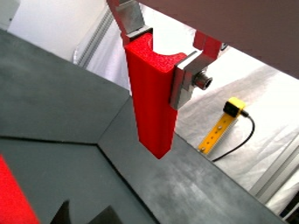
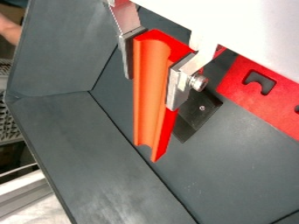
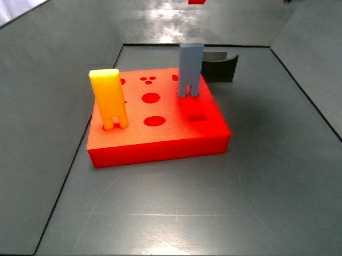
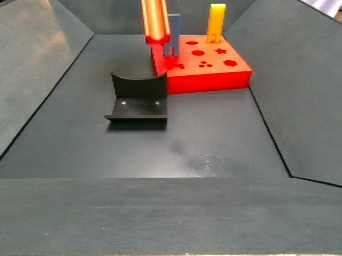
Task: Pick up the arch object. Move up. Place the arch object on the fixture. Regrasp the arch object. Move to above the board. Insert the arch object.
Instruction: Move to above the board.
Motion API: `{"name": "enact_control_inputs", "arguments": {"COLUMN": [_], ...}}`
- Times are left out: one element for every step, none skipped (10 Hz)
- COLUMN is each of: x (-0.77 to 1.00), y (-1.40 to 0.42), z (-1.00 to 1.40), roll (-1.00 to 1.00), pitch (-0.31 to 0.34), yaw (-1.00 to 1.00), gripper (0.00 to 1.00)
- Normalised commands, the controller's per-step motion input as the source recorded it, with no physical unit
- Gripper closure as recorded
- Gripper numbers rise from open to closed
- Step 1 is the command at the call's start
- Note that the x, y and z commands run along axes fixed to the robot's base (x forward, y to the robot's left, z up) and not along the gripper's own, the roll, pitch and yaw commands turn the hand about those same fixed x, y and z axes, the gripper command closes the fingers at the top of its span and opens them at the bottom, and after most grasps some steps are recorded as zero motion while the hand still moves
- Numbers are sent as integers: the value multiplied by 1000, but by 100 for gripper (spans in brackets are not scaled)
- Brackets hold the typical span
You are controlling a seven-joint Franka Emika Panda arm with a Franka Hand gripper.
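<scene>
My gripper [image 1: 158, 54] is shut on the arch object [image 1: 152, 101], a solid red elongated block that hangs upright below the fingers [image 1: 184, 80], well above the grey floor. Both wrist views show the grip, with the arch object [image 2: 149, 96] between the silver plates. In a side view only its lower part [image 4: 154, 20] shows, hanging near the fixture [image 4: 136, 98]; the gripper is out of frame there. The fixture also shows in a wrist view [image 2: 193, 118]. The board [image 3: 160, 140] lies beside the fixture [image 3: 221, 66].
A yellow-orange notched block [image 3: 106, 98] and a blue-grey notched block [image 3: 191, 68] stand upright on the board. Sloped grey walls [image 4: 54, 70] enclose the floor. A yellow tool with a cable [image 1: 232, 112] lies outside the enclosure.
</scene>
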Motion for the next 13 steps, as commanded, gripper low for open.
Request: {"name": "enact_control_inputs", "arguments": {"x": [-482,-475,-515,-541,-548,-565,-410,-262,-160,-106,-84,-70,-57], "y": [-1000,-1000,-1000,-1000,-1000,-1000,-678,-377,-189,-87,-41,-17,0], "z": [483,482,527,507,511,523,357,198,98,59,31,17,16], "roll": [-1000,-1000,-1000,-1000,-1000,-1000,-1000,-1000,-1000,-1000,-1000,-912,-592], "pitch": [-89,-90,-95,-93,-86,-79,-64,-56,-47,-39,-41,-43,-37], "yaw": [-132,-130,-135,-143,-151,-158,-162,-162,-160,-153,-148,-129,-69], "gripper": [100,100,100,100,100,100,100,100,100,100,100,100,100]}}
